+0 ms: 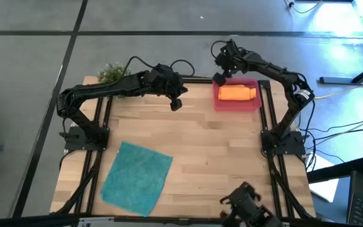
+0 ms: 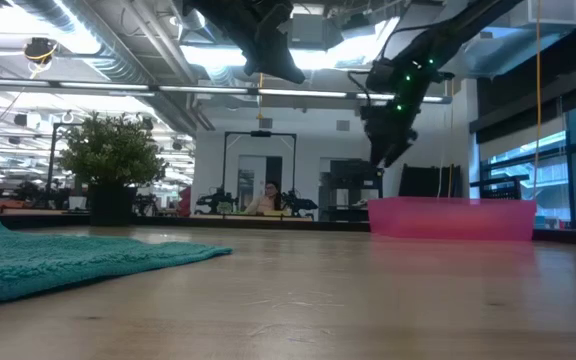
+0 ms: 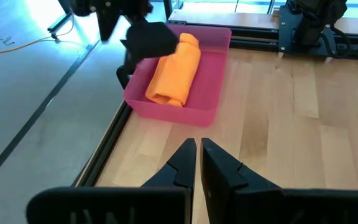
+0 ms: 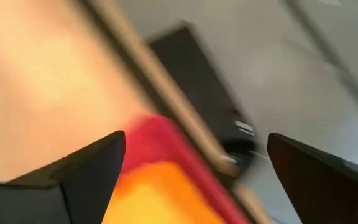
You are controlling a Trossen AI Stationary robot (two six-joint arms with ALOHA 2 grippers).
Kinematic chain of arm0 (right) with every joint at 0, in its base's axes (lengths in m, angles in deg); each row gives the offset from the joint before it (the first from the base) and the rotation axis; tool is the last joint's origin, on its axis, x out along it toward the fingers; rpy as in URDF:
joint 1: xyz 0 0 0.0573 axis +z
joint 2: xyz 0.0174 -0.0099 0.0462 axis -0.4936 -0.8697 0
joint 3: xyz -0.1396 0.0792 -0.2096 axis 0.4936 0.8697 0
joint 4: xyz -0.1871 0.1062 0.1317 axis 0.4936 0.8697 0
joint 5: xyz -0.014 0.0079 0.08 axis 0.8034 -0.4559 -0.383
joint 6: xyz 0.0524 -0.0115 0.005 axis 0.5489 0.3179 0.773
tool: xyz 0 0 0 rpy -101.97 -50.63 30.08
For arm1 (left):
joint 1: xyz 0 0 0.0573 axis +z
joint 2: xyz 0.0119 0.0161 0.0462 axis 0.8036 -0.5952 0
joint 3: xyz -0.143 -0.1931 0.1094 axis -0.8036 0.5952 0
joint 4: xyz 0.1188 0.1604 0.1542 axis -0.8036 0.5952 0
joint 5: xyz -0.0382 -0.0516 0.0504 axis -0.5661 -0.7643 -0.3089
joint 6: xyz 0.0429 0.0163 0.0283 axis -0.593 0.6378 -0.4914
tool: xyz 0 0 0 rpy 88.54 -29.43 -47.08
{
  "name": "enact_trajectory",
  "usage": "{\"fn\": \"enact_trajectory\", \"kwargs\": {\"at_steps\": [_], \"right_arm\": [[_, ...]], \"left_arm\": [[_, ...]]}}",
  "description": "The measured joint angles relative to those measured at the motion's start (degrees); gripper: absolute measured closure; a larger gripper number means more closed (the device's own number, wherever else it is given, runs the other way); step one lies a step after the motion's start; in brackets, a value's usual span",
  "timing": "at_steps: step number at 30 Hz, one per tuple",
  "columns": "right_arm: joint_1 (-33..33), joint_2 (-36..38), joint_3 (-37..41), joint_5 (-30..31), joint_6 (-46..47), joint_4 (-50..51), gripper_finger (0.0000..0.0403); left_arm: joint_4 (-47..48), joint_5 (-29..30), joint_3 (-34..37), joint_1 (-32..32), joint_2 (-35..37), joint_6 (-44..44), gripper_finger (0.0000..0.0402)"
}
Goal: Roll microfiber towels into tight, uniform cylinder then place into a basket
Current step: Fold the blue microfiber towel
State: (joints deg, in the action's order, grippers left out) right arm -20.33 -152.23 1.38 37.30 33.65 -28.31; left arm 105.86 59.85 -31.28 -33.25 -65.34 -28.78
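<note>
though rolled in the basket (image 1: 253,103), orange towel (image 1: 236,93) just below the wide-open, empty right pincer (image 1: 220,78)

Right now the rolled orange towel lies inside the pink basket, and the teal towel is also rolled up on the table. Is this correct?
Not quite. The orange towel is rolled and lies inside the pink basket, but the teal towel is not rolled: it lies spread flat on the table, as the high view shows.

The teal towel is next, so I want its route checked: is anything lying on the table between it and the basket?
Nothing visible does. The teal towel lies flat at the table's near left; the basket, holding the rolled orange towel, sits at the far right. Only bare wood lies between. The shut left gripper and open right gripper hang above the table.
</note>
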Motion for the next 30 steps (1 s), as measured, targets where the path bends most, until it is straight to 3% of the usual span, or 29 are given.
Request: {"fn": "enact_trajectory", "kwargs": {"at_steps": [8,12,21,27,30], "right_arm": [[1.6,0.0,0.0,-32.6,-3.9,-1.5,0.0011],[2.9,0.0,0.0,-42.7,-4.3,-1.5,0.0011],[8.0,0.0,0.0,-43.9,-2.6,-1.4,0.0011],[13.3,0.0,0.0,-33.0,2.3,-2.2,0.0011],[16.1,0.0,0.0,-30.9,3.6,-1.9,0.0011]], "left_arm": [[0.0,0.0,0.0,0.0,0.0,0.0,0.0388],[0.0,0.0,0.0,0.0,0.0,0.0,0.0388],[0.0,0.0,0.0,0.0,0.0,0.0,0.0388],[0.0,0.0,0.0,0.0,0.0,0.0,0.0388],[0.0,0.0,0.0,0.0,0.0,0.0,0.0388]]}}
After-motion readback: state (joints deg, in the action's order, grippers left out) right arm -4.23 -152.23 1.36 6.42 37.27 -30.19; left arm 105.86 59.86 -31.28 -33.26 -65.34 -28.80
